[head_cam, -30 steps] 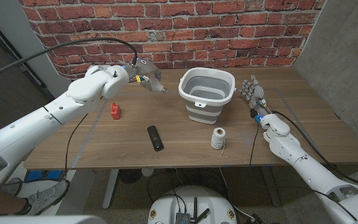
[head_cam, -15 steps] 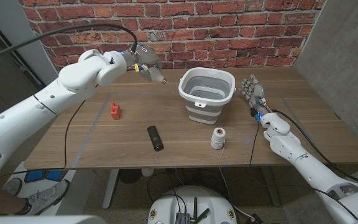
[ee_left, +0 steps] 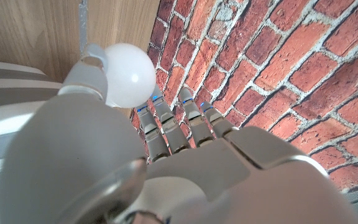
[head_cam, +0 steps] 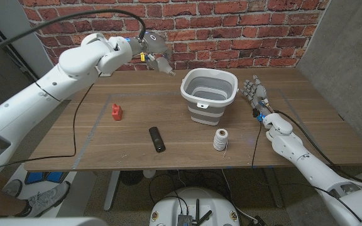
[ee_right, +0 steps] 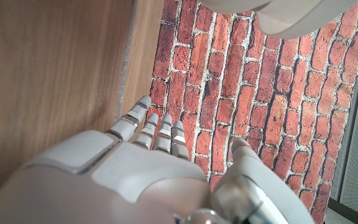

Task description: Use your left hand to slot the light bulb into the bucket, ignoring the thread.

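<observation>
Aloft left of the bucket [head_cam: 209, 94], the left hand [head_cam: 153, 51] grips the light bulb [head_cam: 164, 65]; right hand [head_cam: 254, 94] waits open-fingered right of it. A misjudged release could strike the rim.

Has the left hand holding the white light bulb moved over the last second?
Yes. The left hand has risen with the light bulb and edged toward the grey bucket.

Bucket [head_cam: 209, 95] stands behind thread spool [head_cam: 220, 139]; remote [head_cam: 157, 139] lies left.
</observation>
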